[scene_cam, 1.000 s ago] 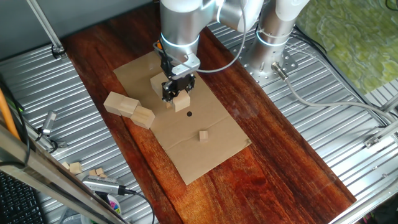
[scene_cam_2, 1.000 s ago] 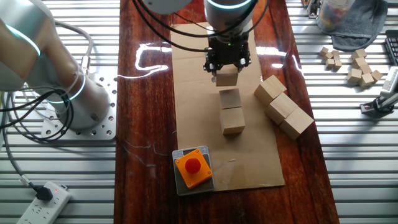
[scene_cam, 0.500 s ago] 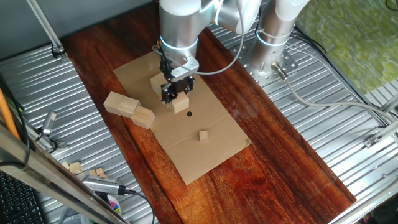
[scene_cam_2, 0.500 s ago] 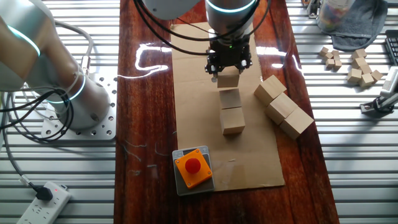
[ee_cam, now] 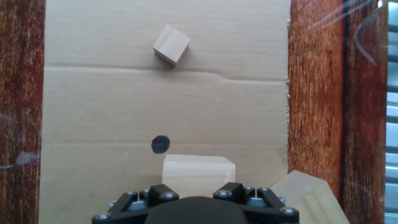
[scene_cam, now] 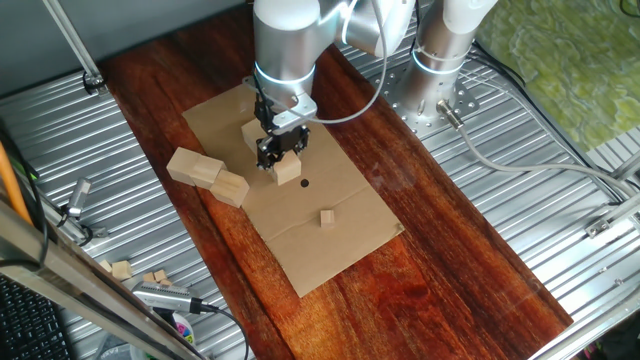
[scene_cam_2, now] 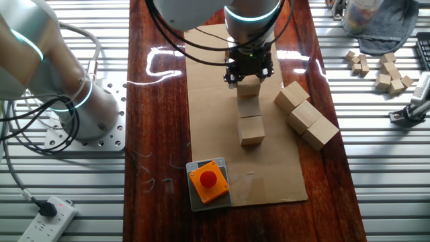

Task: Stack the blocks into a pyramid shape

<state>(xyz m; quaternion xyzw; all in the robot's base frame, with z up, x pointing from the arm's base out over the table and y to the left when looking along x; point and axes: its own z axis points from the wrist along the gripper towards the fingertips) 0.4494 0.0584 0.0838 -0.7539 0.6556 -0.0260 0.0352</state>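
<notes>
My gripper (scene_cam: 278, 152) is shut on a pale wooden block (scene_cam: 289, 170) low over the cardboard sheet (scene_cam: 330, 250). In the other fixed view the gripper (scene_cam_2: 248, 75) holds that block (scene_cam_2: 248, 87) right against the end of a row of two blocks (scene_cam_2: 249, 106) (scene_cam_2: 252, 130). Three more blocks (scene_cam_2: 306, 115) lie in a slanted line to the right. The hand view shows the held block (ee_cam: 199, 176) just ahead of the gripper (ee_cam: 198, 190), with another block's corner (ee_cam: 311, 198) at the lower right. I cannot tell whether the held block touches the cardboard.
A tiny wooden cube (ee_cam: 171, 45) and a black dot (ee_cam: 160, 144) lie on the cardboard ahead of the hand. An orange block with a red button (scene_cam_2: 208, 180) sits at the sheet's near end. Small spare cubes (scene_cam_2: 386, 70) rest on the metal table.
The gripper has carried the held block a short way towards the row of two blocks, closing the gap to the nearest one. The other blocks have stayed put.
</notes>
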